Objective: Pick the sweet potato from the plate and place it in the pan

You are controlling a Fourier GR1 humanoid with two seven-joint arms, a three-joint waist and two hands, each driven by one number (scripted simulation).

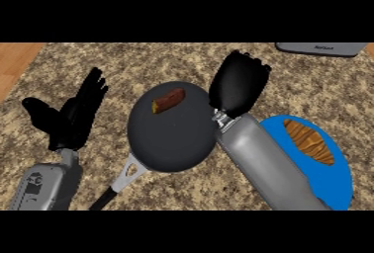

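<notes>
We note sweet potato (168,100), short reddish-brown chunk with yellow cut end, lying in dark pan (175,141) at 12 o'clock, right hand (239,84) beside pan, its fingers' state we cannot tell, left hand (73,116) at 9 o'clock, fingers spread, holding nothing, blue plate (337,168) at 3 o'clock, speckled surface (182,190).

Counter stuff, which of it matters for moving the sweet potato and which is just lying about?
For the job: sweet potato, now in the pan; blue plate; right robot hand.

Just lying about: brown slab on the plate; grey object at the far edge; left robot hand, resting open.

The left hand (76,113) rests open, fingers up. The right hand (240,84) extends forward, fingers bent downward, holding nothing.
</notes>
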